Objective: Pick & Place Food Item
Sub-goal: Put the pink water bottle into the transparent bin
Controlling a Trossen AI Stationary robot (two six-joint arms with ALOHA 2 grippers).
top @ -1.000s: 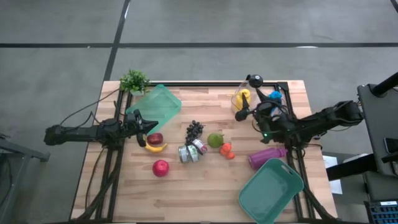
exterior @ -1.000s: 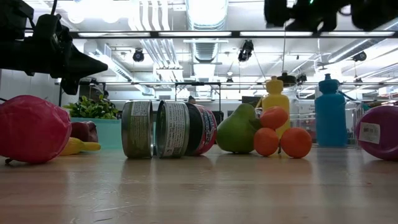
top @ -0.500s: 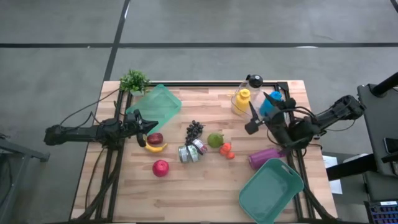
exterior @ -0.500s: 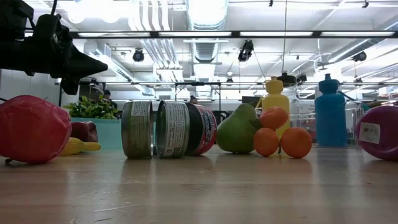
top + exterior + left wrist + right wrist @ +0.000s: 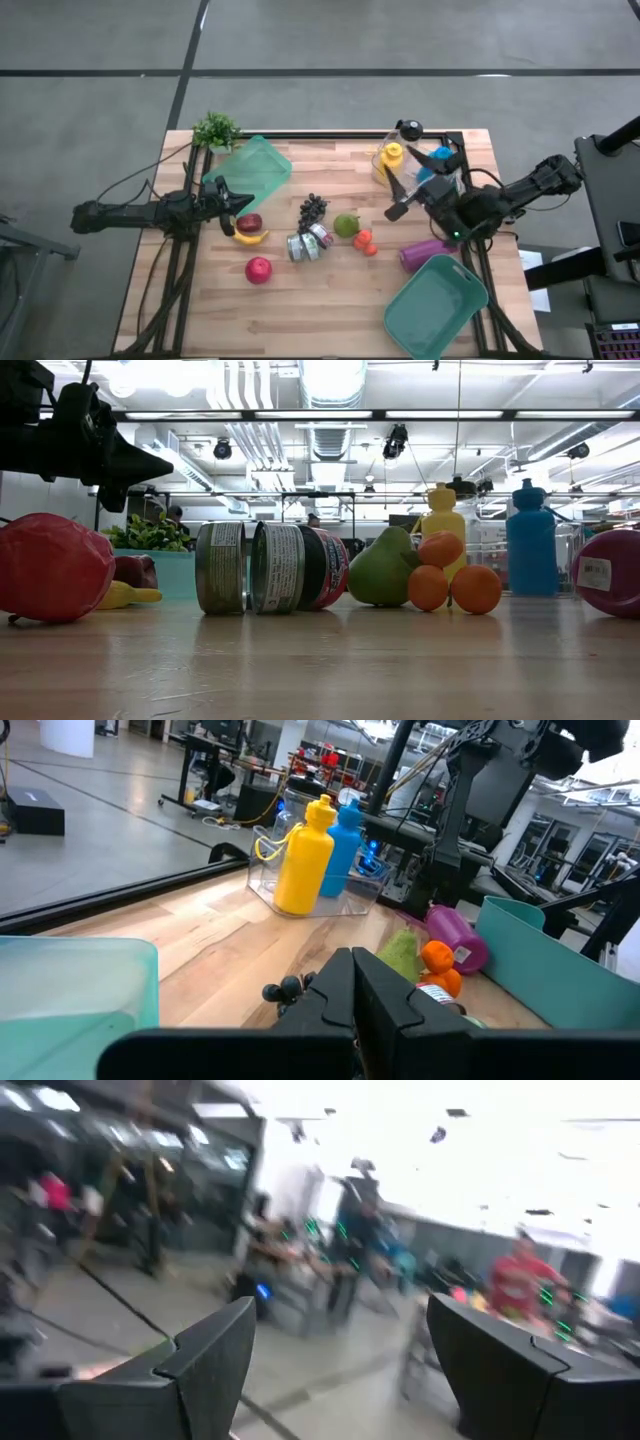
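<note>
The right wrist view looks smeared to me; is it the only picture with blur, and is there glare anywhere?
Right wrist view: the room is streaked with motion blur, while the open right tool is sharper. Low view: the ceiling lights glare white and the table nearest the camera is soft. Left wrist view: the shut left tool is a dark near shape, and the yellow bottle is clear. High view: even light.

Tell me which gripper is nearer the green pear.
Right. The right gripper, open, is raised a short way right of the green pear; the left gripper, shut, waits farther off to its left, above the banana.
</note>
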